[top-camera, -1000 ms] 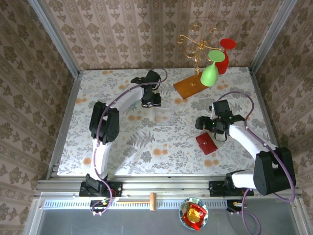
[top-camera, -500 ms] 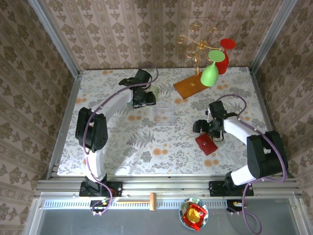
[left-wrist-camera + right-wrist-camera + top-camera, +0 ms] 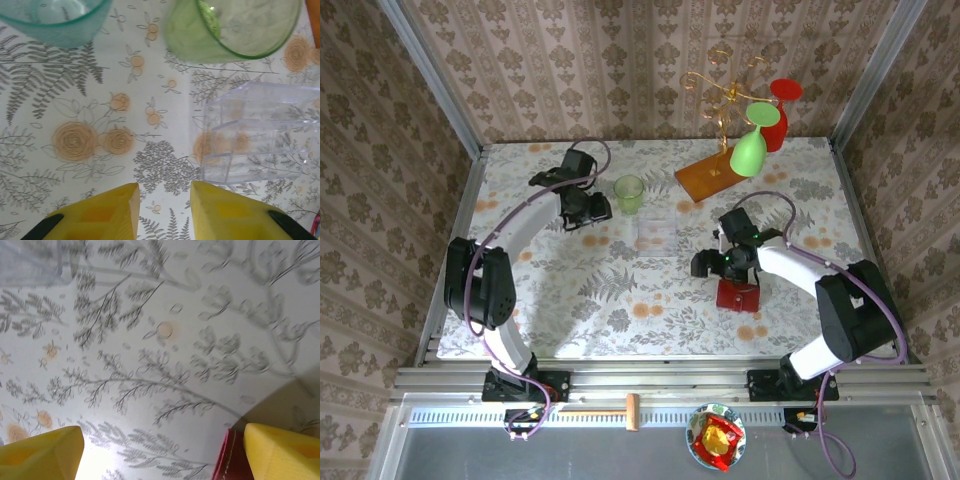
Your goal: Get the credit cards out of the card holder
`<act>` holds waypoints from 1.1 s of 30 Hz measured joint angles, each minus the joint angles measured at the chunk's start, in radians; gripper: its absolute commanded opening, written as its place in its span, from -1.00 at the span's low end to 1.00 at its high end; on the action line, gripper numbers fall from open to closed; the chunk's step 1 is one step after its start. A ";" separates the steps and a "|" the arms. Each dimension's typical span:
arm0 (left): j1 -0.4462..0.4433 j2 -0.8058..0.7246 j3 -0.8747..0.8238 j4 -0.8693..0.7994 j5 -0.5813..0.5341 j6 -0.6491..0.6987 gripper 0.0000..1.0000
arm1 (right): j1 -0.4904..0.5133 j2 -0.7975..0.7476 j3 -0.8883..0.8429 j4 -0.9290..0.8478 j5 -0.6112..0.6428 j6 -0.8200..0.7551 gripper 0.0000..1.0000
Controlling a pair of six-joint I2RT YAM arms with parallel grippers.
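Found in the right middle part of the surface (image 3: 620, 310): the card holder (image 3: 740, 298), closed and lying flat, just under the right end effector (image 3: 161, 440). Spread wide there, with nothing between the yellow fingers (image 3: 280, 450) and the red edge just beside one of them, probably to take the cover from the side or to pin it down. Judging from the shut cover, credit cards presumably inside. Hard to tell the long axis, being partly covered by the arm; seems to run about left to right, edges square with the surface. Well apart on the left side, near the green cup (image 3: 235, 25) and the clear box (image 3: 260, 135), the left end effector (image 3: 164, 200) set narrow and holding nothing, likely parked out of the way.
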 measured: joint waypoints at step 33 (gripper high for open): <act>0.087 -0.043 -0.111 0.069 0.064 0.064 -0.26 | -0.056 -0.325 -0.108 -0.424 0.303 0.237 1.00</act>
